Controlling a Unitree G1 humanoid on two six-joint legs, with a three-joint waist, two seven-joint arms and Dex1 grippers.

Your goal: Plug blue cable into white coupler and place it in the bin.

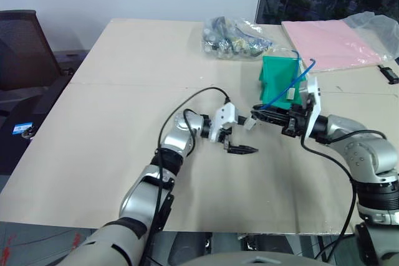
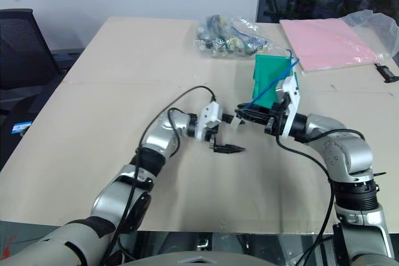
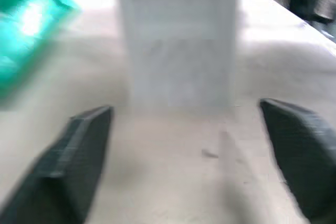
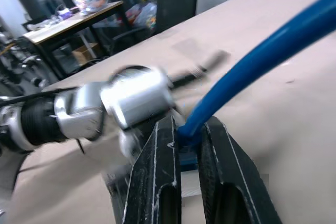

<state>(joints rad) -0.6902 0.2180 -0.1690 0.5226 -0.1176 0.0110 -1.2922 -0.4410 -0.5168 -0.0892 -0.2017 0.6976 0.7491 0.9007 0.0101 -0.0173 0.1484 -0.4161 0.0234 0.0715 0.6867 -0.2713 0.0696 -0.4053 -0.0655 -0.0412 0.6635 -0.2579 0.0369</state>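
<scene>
Gripping blue cable (image 4: 252,66), right claw (image 1: 267,116) beside bin (image 1: 277,79) — left claw (image 1: 240,149) apart.

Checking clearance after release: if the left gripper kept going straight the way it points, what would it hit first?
Most likely the white coupler: it sits dead ahead between the open fingers of the left gripper, on the blue cable that the right gripper holds. Depth is unclear.

Even daylight lies soft across my table (image 1: 124,91), shadows faint beneath my arms; both my wrist views smear with blur.
</scene>
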